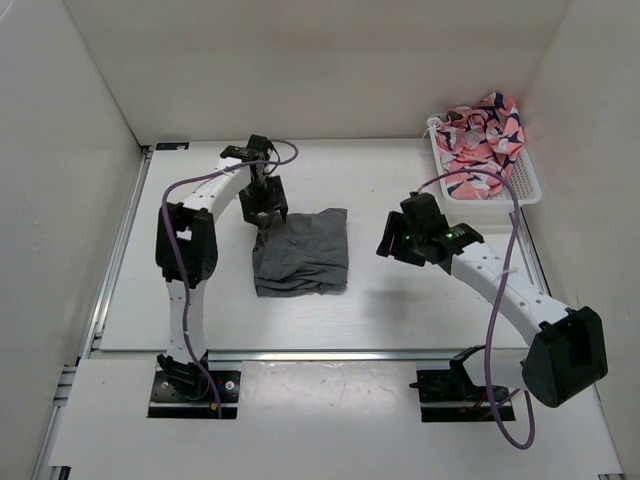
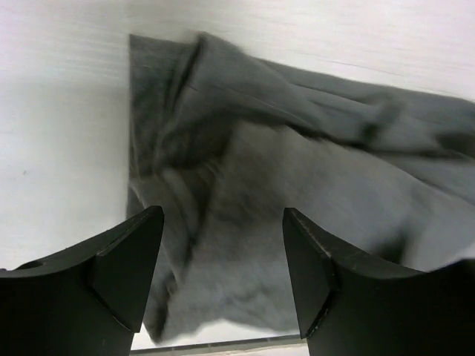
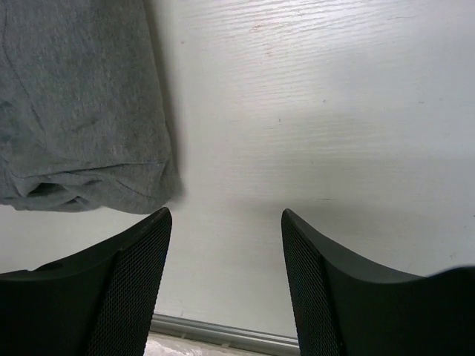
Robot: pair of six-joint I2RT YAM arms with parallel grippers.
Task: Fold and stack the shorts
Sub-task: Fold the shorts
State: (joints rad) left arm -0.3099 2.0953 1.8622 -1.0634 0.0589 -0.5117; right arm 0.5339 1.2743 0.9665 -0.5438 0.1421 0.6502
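The grey shorts (image 1: 302,252) lie folded in a rough square on the table's middle. In the left wrist view the shorts (image 2: 297,193) show rumpled folds. My left gripper (image 1: 264,218) is open and empty, hovering over the shorts' far left corner; its fingers (image 2: 126,259) stand wide apart above the cloth. My right gripper (image 1: 385,245) is open and empty, to the right of the shorts over bare table. The right wrist view shows the shorts' edge (image 3: 82,111) at upper left and its fingers (image 3: 126,289) apart.
A white basket (image 1: 520,185) at the back right holds pink patterned shorts (image 1: 485,130). White walls enclose the table on the left, back and right. A metal rail (image 1: 330,355) runs along the near edge.
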